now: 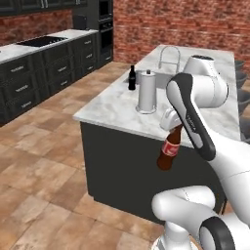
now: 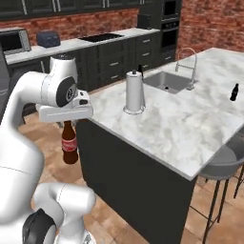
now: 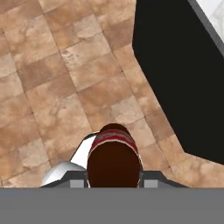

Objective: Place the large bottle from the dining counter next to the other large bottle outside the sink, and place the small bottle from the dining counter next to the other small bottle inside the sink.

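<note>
Brown tall cola-style bottle [image 1: 168, 154] with red label band; white-grey veined marble bench [image 1: 114, 105] on dark base; tan tiled floor [image 1: 44, 166].

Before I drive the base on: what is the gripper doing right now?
Gripper: shut on the large bottle, held by its neck, hanging over the floor beside the dining counter.

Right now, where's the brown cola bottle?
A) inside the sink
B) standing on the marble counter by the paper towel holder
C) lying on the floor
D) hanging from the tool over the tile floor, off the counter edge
D: the large bottle hangs by its neck from the tool, beside the dark island base with floor tiles below it, clear of the dining counter.
</note>
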Robot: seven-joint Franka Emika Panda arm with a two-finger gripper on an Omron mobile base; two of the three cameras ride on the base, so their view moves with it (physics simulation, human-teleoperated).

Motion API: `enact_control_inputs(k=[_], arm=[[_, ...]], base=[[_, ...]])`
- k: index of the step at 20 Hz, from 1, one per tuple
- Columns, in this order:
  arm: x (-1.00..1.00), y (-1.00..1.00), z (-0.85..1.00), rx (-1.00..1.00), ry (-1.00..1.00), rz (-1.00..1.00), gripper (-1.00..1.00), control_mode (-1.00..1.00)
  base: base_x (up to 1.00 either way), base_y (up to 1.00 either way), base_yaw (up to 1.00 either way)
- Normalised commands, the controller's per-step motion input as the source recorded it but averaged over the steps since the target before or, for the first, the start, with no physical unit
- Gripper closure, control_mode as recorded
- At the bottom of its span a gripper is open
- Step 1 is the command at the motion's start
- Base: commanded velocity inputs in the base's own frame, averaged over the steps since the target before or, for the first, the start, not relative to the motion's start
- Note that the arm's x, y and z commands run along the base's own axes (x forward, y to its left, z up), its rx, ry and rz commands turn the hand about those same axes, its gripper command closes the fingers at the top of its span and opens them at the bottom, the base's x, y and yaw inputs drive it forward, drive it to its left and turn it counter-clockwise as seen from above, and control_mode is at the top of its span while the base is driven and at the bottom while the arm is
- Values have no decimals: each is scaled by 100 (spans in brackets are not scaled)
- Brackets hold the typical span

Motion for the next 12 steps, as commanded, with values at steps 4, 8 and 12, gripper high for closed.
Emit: enact_control_inputs(k=[4, 8, 12], arm=[[0, 0, 0, 0, 0, 0, 100, 100], [0, 0, 0, 0, 0, 0, 100, 100], [0, 0, 0, 0, 0, 0, 100, 100]], base=[[16, 100, -32], [24, 100, -38], [30, 100, -38]])
